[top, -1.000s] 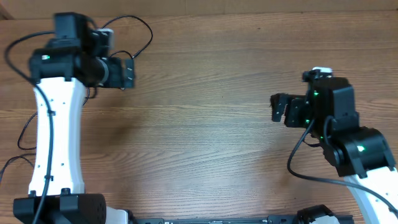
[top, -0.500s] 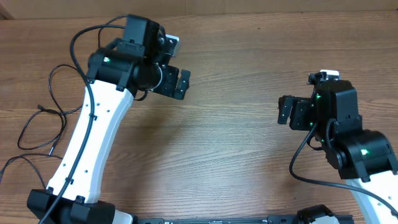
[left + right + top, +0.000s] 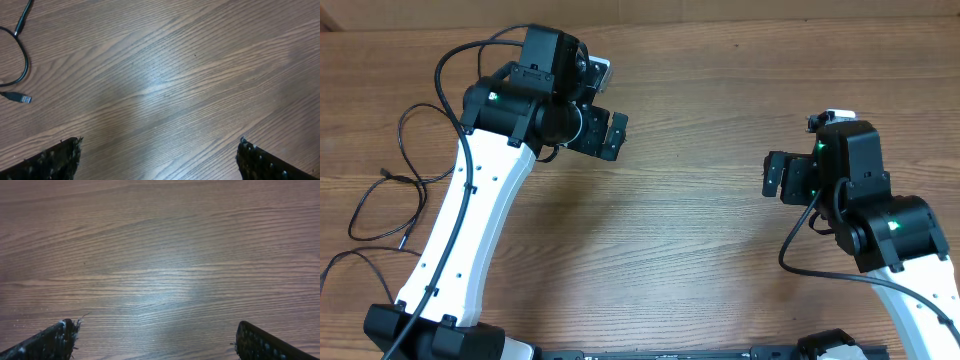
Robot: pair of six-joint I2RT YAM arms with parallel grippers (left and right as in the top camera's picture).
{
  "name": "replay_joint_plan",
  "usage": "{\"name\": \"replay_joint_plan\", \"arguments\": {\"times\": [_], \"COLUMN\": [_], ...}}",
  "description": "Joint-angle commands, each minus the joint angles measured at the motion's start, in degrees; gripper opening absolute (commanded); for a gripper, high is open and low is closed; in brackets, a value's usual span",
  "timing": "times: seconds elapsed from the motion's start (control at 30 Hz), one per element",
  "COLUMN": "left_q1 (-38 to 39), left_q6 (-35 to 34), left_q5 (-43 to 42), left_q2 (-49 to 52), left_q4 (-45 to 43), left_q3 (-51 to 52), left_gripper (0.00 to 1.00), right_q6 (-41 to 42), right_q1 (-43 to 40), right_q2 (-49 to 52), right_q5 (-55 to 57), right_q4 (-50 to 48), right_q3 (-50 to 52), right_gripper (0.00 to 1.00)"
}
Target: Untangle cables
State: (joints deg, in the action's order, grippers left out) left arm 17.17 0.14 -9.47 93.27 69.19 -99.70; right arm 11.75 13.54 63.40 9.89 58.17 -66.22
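Both pincers hang wide open and empty above the table (image 3: 700,90): the left pincer (image 3: 611,135) at upper centre, the right pincer (image 3: 773,175) well apart from it. Thin black cables (image 3: 392,178) lie in loose loops at the table's left edge; their count cannot be told. Two plug ends show in the left wrist view.

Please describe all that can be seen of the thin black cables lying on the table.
The cables are thin, black, flexible cords. They lie flat in loose loops that cross one another on the wooden table, near its left edge, beside the left arm. The left wrist view shows one curved cord and two small plugs with metal tips. The left gripper and the right gripper are both away from them.
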Motion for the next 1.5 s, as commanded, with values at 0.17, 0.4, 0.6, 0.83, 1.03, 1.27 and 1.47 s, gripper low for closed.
{"name": "replay_joint_plan", "arguments": {"times": [0.17,0.4,0.6,0.83,1.03,1.27,1.47], "left_q1": [0.11,0.13,0.11,0.13,0.17,0.22,0.11], "left_q6": [-0.55,-0.55,-0.55,-0.31,-0.35,-0.55,-0.57], "left_q5": [-0.63,-0.63,-0.44,-0.24,0.42,-1.14,-1.14], "left_q2": [-1.44,-1.49,-1.6,-4.7,-10.19,-22.56,-36.68], "left_q4": [-0.24,-0.24,0.13,0.39,-7.43,-24.37,-41.59], "left_q3": [-0.2,-0.2,-0.2,-0.2,1.25,14.69,35.21], "left_gripper": [1.0,1.0,1.0,1.0,1.0,1.0,1.0], "right_q6": [-0.26,-0.26,-0.26,-0.26,-0.26,-0.26,-0.26], "right_q1": [-0.17,-0.17,-0.17,-0.17,-0.17,-0.17,-0.17], "right_q2": [2.34,3.17,3.23,3.23,3.23,3.23,3.23], "right_q5": [0.79,0.79,0.79,0.79,0.79,0.79,0.79], "right_q4": [-0.17,-0.15,-0.15,-0.15,-0.15,-0.15,-0.15], "right_q3": [-1.36,-1.36,-1.36,-1.36,-1.36,-1.36,-1.36], "right_gripper": [1.0,1.0,1.0,1.0,1.0,1.0,1.0]}}
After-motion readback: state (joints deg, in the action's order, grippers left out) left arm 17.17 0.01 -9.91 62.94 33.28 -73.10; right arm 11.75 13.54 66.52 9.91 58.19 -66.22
